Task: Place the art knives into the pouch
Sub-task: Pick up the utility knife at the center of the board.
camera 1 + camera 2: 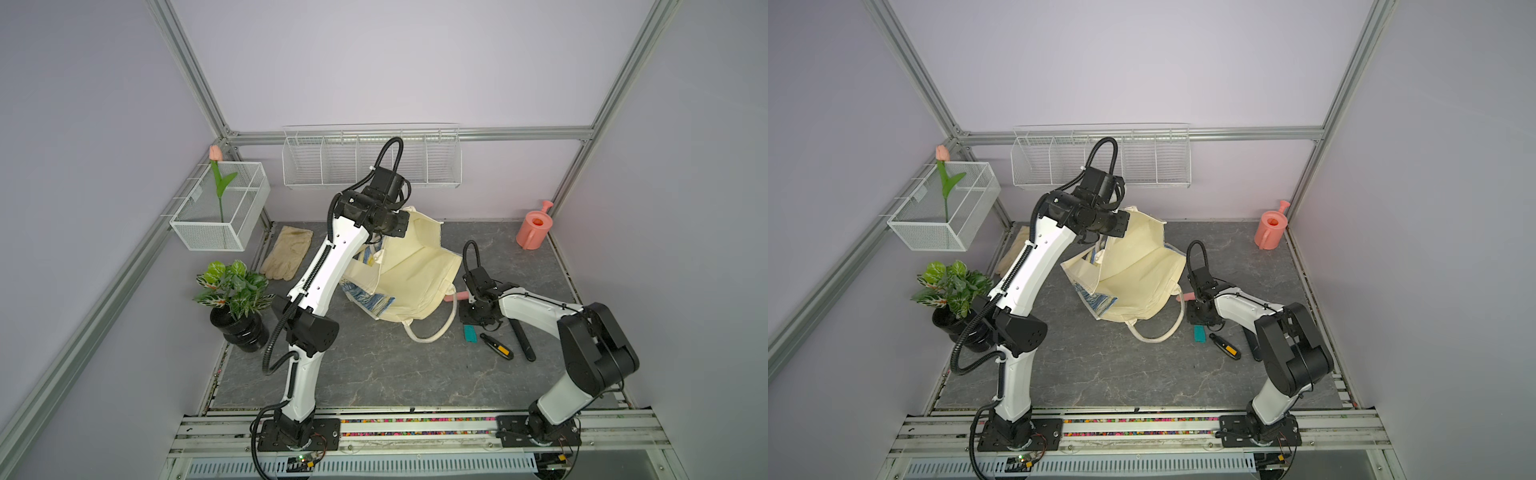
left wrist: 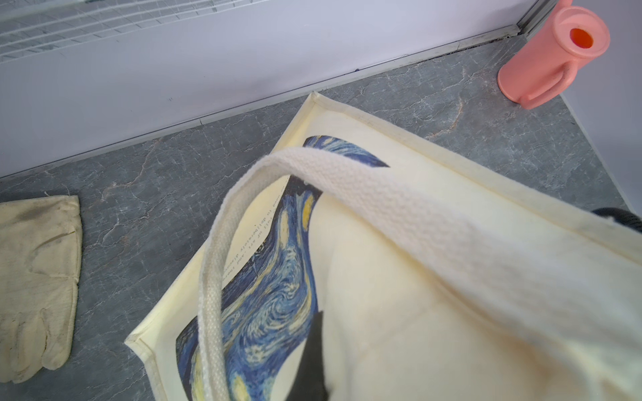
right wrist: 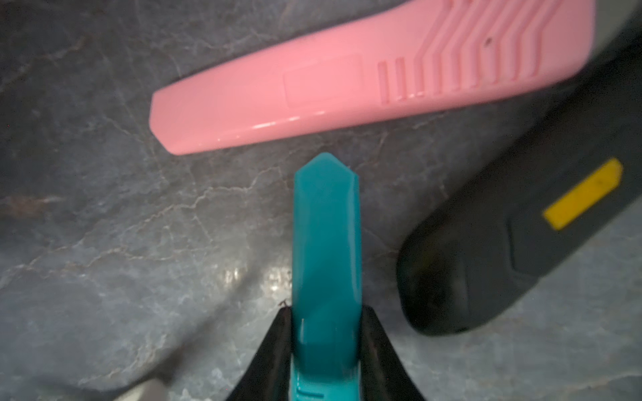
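Note:
The cream pouch [image 1: 419, 270] with its blue-and-yellow swirl print stands mid-table in both top views, its mouth pulled up. My left gripper [image 2: 321, 347] is shut on the pouch's fabric beside the print, and a cream strap [image 2: 382, 198] crosses in front. The teal art knife [image 3: 326, 243] lies on the grey table right of the pouch [image 1: 1133, 270]. My right gripper [image 3: 326, 312] is low over it, both black fingers pressed against its sides. In a top view only the knife's end [image 1: 470, 333] shows below the right wrist.
A pink knife [image 3: 347, 86] and a black knife with a yellow slider [image 3: 521, 243] lie close beside the teal one. A black rod [image 1: 523, 340] lies under the right arm. Beige gloves [image 1: 286, 253], potted plant [image 1: 235, 291], wire basket [image 1: 220, 208] and pink watering can [image 1: 534, 228] ring the table.

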`<action>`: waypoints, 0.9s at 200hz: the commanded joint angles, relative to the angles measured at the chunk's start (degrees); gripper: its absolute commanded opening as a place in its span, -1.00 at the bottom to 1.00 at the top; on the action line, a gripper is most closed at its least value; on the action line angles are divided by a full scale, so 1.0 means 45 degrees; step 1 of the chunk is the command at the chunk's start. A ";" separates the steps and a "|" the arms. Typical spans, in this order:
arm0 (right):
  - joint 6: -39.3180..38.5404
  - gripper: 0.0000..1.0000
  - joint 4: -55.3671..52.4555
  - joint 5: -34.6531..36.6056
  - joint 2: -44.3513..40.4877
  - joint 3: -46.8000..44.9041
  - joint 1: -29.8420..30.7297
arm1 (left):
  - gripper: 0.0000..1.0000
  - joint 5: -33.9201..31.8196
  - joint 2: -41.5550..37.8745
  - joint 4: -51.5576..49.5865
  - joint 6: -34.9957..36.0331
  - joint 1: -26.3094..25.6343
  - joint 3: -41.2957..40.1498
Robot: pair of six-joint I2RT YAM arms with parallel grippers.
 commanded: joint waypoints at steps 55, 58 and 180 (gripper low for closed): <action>-0.0095 -0.46 -0.2519 -0.0449 -0.4540 0.0913 0.0095 | -1.00 0.0216 0.0318 0.0634 -0.0219 0.0044 -0.0665; -0.0069 -0.46 -0.2535 -0.0578 -0.4645 0.0973 0.0127 | -1.00 0.0278 0.0346 0.0641 -0.0236 0.0052 -0.0636; 0.0469 -0.40 -0.0283 -0.2326 -0.2012 0.4707 0.2433 | -1.00 0.0907 -0.0035 0.0457 -0.0358 -0.0253 -0.0858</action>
